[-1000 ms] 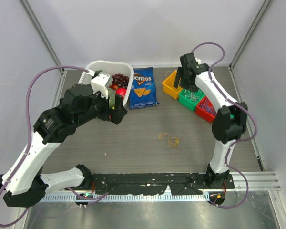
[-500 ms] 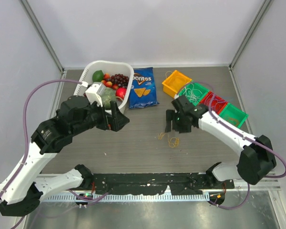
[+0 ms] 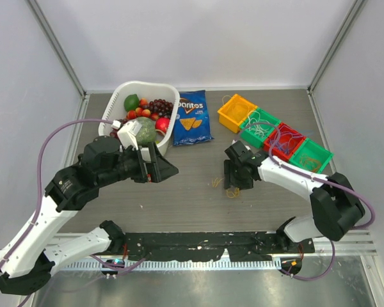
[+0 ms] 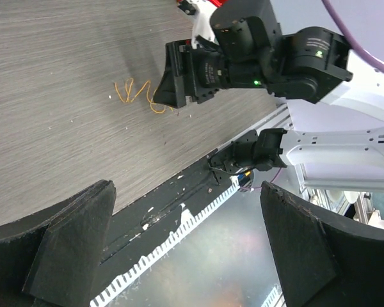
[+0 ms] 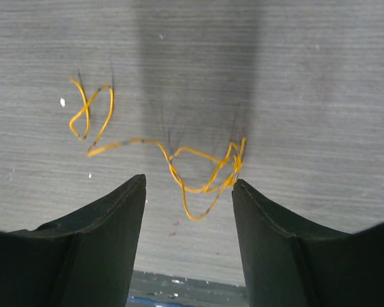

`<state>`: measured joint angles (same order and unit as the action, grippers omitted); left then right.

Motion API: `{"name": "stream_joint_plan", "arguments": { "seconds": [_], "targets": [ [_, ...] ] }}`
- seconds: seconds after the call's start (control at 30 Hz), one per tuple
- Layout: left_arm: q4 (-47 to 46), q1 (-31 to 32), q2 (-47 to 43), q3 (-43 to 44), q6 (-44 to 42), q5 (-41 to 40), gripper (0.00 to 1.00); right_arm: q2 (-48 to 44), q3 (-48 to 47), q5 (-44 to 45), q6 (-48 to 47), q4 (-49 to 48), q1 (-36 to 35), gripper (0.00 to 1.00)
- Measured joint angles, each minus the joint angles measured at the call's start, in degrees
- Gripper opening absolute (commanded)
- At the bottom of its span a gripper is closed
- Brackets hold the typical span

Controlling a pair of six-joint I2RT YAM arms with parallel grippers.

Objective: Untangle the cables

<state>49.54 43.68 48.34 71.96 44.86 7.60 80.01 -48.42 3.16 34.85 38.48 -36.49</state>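
The cables [image 3: 227,187] are a thin yellow-orange tangle lying flat on the grey table, near its middle. My right gripper [image 3: 232,179] points down right over them. It is open in the right wrist view [image 5: 189,182], and the knotted part of the cables [image 5: 234,165] lies just ahead of the right fingertip, with one loop reaching into the gap. A looser loop trails off to the left. My left gripper [image 3: 163,167] hovers wide open and empty to the left, and its wrist view [image 4: 185,188] shows the cables [image 4: 155,109] far off under the right gripper [image 4: 163,96].
At the back left stands a white basket [image 3: 173,102] of fruit, with a Doritos bag [image 3: 192,116] beside it. A yellow bin [image 3: 235,112], a green bin [image 3: 259,126], a red bin [image 3: 285,141] and another green bin [image 3: 310,153] run along the back right. A black rail [image 3: 198,243] lines the near edge.
My right arm has swung from the bins at the back down to the cables, its jaws narrowing a little. The left arm has shifted toward the near edge, off the basket.
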Motion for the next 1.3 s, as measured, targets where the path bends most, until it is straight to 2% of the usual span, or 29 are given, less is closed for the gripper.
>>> {"name": "stream_joint_plan", "arguments": {
  "seconds": [0.03, 0.2, 0.33, 0.37, 0.43, 0.67, 0.9, 1.07, 1.3],
  "targets": [
    [-0.02, 0.0, -0.09, 0.0, 0.24, 0.04, 1.0, 1.09, 0.0, 0.07, 0.02, -0.94, 0.0, 0.53],
    [-0.09, 0.0, 0.04, 0.0, 1.22, 0.04, 1.0, 7.02, -0.42, 1.99, 0.13, -2.86, -0.09, 0.42],
    [-1.25, 0.0, 1.36, 0.0, 1.22, 0.28, 1.0, 8.85, -1.09, 4.02, 0.11, -2.75, -0.37, 0.2],
    [-1.66, 0.0, 2.25, 0.0, 1.18, 0.59, 1.0, 8.85, -1.46, 4.57, 0.07, -2.62, -0.44, 0.09],
    [-2.62, 0.0, 4.28, 0.02, 0.87, 1.27, 1.0, 8.85, -2.8, 5.84, -0.2, -2.32, -0.48, 0.01],
    [-1.86, 0.0, 14.78, 5.14, -3.89, 1.88, 1.0, 8.37, -16.61, 12.39, -1.84, -0.63, 1.46, 0.01],
    [1.14, -0.28, 16.9, 11.15, -9.88, -0.5, 1.0, 10.99, -35.56, 15.67, -3.32, -3.3, 14.51, 0.01],
    [5.29, -0.5, 17.86, 15.34, -15.04, -3.87, 1.0, 23.28, -52.06, 18.53, -5.81, -3.78, 21.11, 0.01],
    [10.86, -0.92, 19.91, 20.72, -22.93, -10.19, 1.0, 40.22, -68.39, 24.65, -10.19, -0.07, 22.25, 0.01]
  ]
}}
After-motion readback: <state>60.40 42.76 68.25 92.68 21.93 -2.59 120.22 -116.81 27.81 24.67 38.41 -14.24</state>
